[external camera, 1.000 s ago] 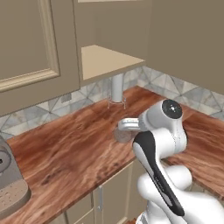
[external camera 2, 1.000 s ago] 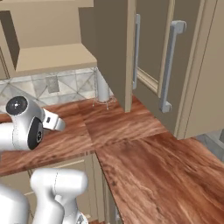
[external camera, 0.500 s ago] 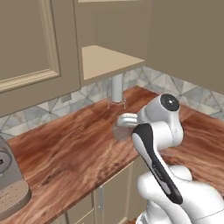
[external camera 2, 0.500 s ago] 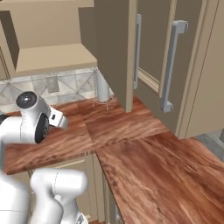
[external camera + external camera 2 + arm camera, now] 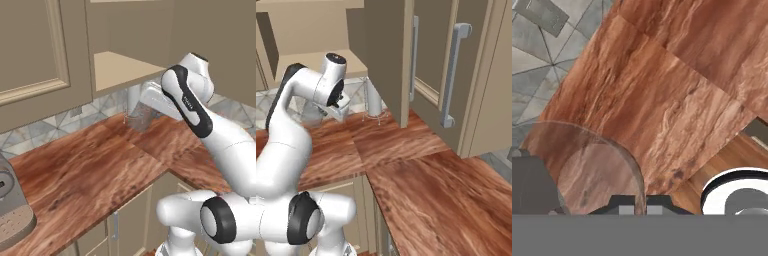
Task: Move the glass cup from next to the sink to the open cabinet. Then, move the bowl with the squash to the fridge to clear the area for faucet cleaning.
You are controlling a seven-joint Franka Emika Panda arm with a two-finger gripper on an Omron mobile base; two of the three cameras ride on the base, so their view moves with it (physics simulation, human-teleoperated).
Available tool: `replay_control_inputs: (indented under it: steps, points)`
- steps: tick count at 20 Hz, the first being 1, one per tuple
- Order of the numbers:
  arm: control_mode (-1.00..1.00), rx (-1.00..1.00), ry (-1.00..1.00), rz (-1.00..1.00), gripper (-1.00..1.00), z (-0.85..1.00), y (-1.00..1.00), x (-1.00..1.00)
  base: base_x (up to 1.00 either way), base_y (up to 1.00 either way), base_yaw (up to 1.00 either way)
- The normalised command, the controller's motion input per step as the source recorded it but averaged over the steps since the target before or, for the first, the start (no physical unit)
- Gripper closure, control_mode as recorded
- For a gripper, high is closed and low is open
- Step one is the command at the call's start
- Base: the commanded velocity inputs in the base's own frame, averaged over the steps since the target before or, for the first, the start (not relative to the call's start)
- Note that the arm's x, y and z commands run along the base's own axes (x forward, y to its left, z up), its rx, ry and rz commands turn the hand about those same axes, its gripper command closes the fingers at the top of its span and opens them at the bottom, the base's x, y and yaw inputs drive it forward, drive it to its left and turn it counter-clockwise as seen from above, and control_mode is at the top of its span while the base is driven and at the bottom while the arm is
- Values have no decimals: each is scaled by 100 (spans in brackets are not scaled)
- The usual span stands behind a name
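The claw is clamped on the cup's rim, carrying it above the worktop. The first step is in hand; next, I judge, lift it onto the cabinet shelf just above the claw.

The white robot arm with dark joints reaches over the reddish-brown wooden counter, its gripper clamped on the small clear grey-tinted glass cup, held above the counter just below the plain tan shelf of the open tan wooden cabinet. A grey appliance sits at lower left.
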Motion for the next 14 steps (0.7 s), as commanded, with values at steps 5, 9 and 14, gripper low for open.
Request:
replay_control_inputs:
  steps: [5,9,14]
  points:
    - [-100,0,26,-7,100,61,6,8,0,0,0]
    - [-100,0,1,0,100,5,0,-1,0,0,0]
    - [-100,-12,-48,0,100,9,0,-46,0,0,0]
